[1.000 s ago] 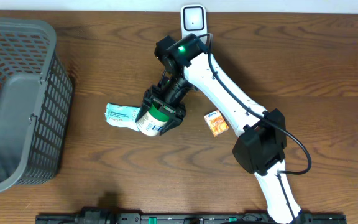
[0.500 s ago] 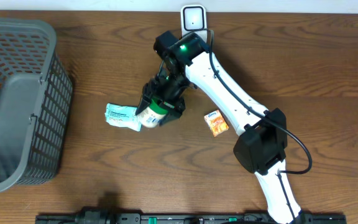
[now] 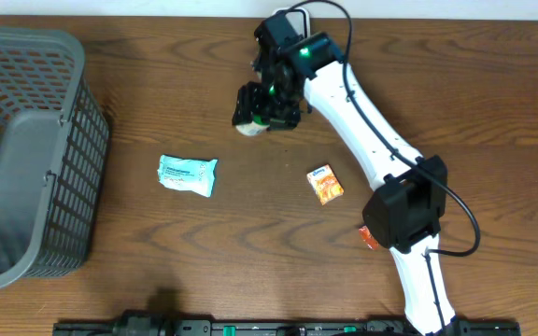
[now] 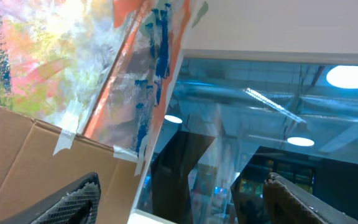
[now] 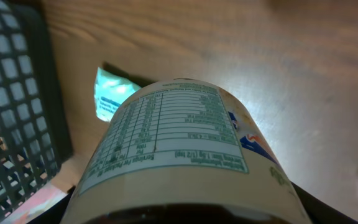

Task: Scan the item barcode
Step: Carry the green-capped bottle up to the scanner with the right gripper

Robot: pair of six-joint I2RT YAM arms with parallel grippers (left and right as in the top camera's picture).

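The right gripper [image 3: 267, 101] was closed across a bottle [image 5: 179, 143], held above the table [image 3: 157, 75] near its far edge, with the printed label facing the wrist camera. The bottle looked stiff, smooth and fairly light. Being round, it would probably twist in a loose grip, so it seemed best held across the middle of its body, clear of the printed code. The left gripper [image 4: 182, 186] stood wide open and empty, pointing up at ceiling lights and cardboard. The wood-grain tabletop held a basket [image 3: 92, 159], a packet [image 3: 187, 175] and a small box [image 3: 325, 184], well apart.
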